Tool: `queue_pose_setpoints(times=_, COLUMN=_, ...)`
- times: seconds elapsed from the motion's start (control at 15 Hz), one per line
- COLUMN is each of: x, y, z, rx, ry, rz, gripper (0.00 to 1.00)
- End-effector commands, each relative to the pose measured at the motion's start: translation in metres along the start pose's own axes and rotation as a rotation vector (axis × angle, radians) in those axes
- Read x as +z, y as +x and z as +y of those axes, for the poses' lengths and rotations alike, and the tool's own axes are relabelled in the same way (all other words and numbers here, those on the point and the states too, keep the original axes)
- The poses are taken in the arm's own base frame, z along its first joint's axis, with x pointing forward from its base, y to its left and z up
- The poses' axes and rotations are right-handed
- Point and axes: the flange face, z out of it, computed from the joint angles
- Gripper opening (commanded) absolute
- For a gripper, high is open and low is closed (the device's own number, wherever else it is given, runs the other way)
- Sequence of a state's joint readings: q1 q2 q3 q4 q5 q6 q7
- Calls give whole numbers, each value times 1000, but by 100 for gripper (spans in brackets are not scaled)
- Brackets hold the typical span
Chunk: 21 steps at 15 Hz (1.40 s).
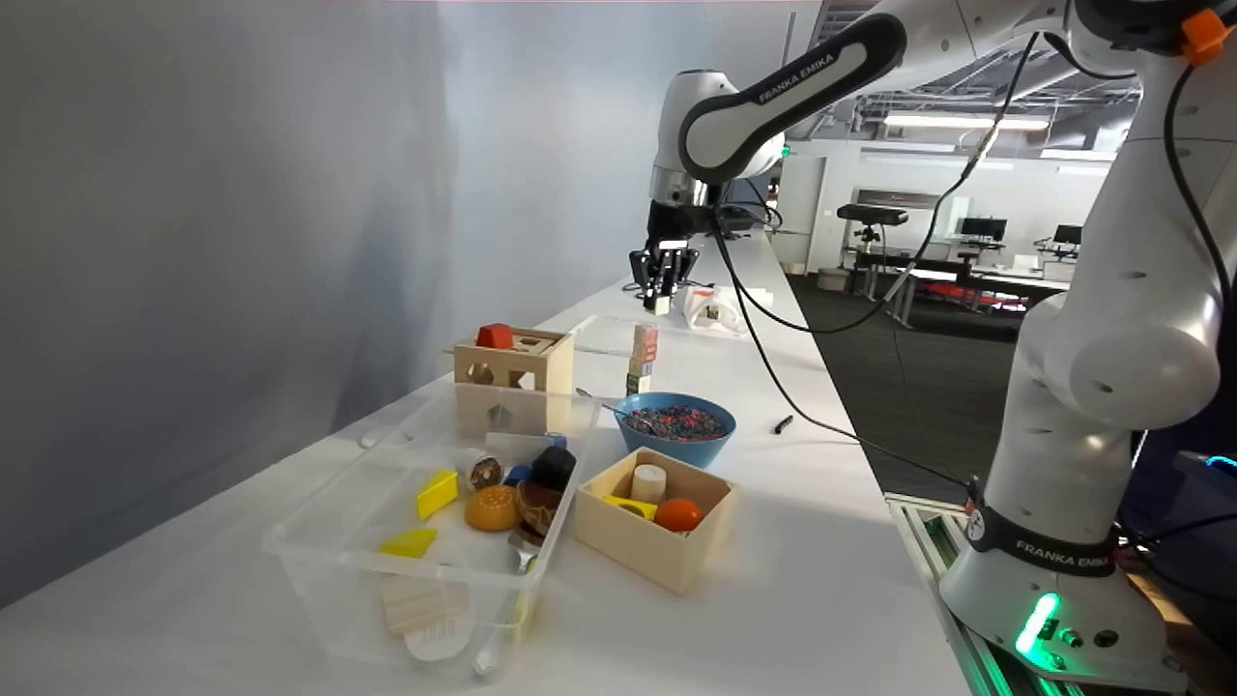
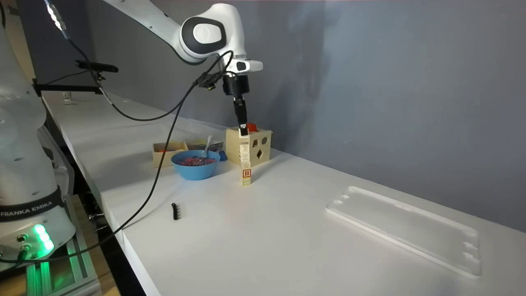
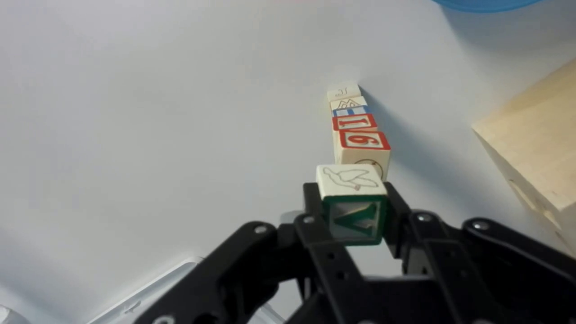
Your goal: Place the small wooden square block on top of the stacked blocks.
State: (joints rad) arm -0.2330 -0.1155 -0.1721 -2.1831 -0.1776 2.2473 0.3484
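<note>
Black two-finger gripper (image 3: 354, 204): in the wrist view, clamped on the small cream wooden square block (image 3: 352, 213), a finger against either side.
Block faces: a green-framed V on one, a bird outline on another.
Thin column of stacked pale wooden blocks (image 3: 360, 139): same view, on the white table (image 3: 180, 135); the held block covers part of its red-framed 6 block, and whether the two touch cannot be told.
Round blue bowl (image 3: 488, 5): same view, cut off at the top right.
Pale wooden shape-sorter box (image 3: 531, 135): same view, right edge, apart from the column.
White Franka arm (image 1: 1121, 358): in an exterior view, stretched out over the table, the held block at its tip showing above and slightly right of the column.
Red block (image 1: 495, 335): same view, sitting on the shape-sorter box.
Clear plastic bin (image 1: 329, 590): foreground, with a toy burger bun (image 1: 493, 508) and yellow pieces (image 1: 438, 494) inside.
Shallow pale wooden box (image 1: 628, 546): just beside the bin, holding a pale cylinder (image 1: 648, 483) and a red-orange ball (image 1: 678, 515).
Fingertips (image 2: 244, 130): in an exterior view, just above the upright column, contact unclear there too.
Flat translucent plastic lid (image 2: 404, 228): on the table, well apart from the column.
</note>
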Motion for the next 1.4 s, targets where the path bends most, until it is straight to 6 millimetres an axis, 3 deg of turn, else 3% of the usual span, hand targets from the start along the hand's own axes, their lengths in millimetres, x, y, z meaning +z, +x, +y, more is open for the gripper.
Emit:
queue_pose_setpoints(times=0.0, x=-1, y=1, z=0, rx=1, ry=0, rz=-1, gripper=34)
queue_pose_setpoints(times=0.6, x=-1, y=1, z=0, rx=3, ry=0, rz=-1, gripper=34)
queue_pose_setpoints(times=0.67, x=-1, y=1, z=0, rx=3, ry=0, rz=-1, gripper=9)
queue_pose_setpoints(times=1.33, x=4, y=-2, z=8, rx=47, ry=33, rz=-11, gripper=9)
